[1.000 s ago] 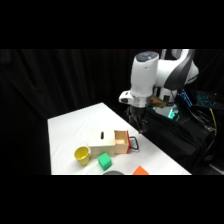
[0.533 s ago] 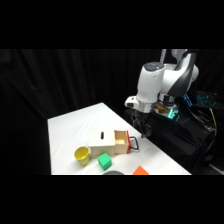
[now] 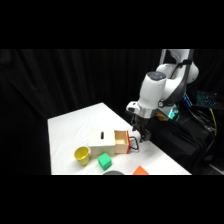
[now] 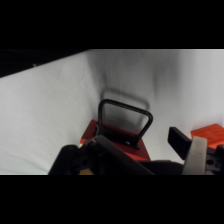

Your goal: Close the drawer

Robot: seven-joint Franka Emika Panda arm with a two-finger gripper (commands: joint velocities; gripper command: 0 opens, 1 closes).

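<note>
Drawer (image 3: 121, 142) standing open from the box (image 3: 102, 140) at the table's (image 3: 75, 125) near side; gripper (image 3: 138, 134) hovering beside its handle (image 4: 125, 120), fingers spread, holding nothing.

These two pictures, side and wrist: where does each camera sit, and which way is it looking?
Side view: stands beside the table, looking across and down at the open drawer, wooden box, yellow cup and green block; the white arm and end effector show.
Wrist view: rides on the arm's wrist, looking past the end effector at the drawer's wire handle.
Shared: handle, end effector, table.
</note>
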